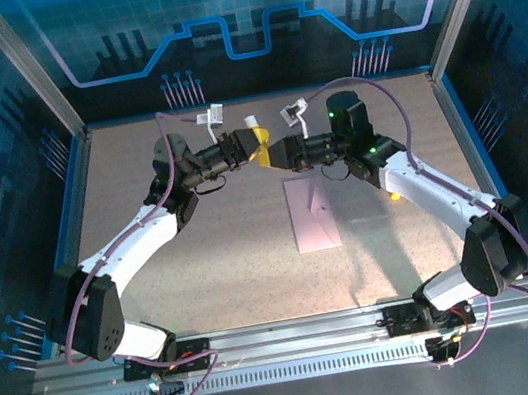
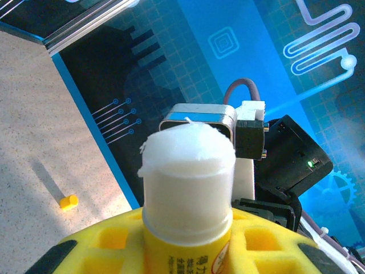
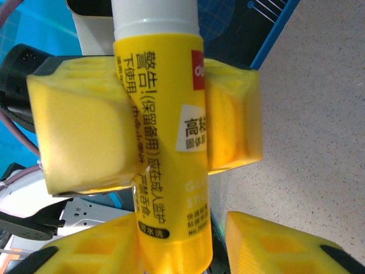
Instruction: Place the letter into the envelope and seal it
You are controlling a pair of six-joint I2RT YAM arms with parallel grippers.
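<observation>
A yellow glue stick [image 1: 258, 141] with its white glue end [image 2: 187, 165] bared is held up in the air above the table's middle. My left gripper [image 1: 248, 147] is shut on its body, yellow pads [image 3: 85, 131] on both sides. My right gripper [image 1: 282, 151] faces it and straddles the stick's base [image 3: 177, 228]. Its left finger [image 3: 97, 248] lies against the stick and its right finger [image 3: 274, 242] stands a little apart. The pale pink envelope [image 1: 313, 215] lies flat on the table below the right arm. The letter is hidden.
A small yellow cap [image 1: 395, 196] lies on the table beside the right forearm, also visible as a yellow cap [image 2: 69, 201] in the left wrist view. Blue walls [image 1: 234, 20] enclose the speckled table [image 1: 205, 268] at the back and sides.
</observation>
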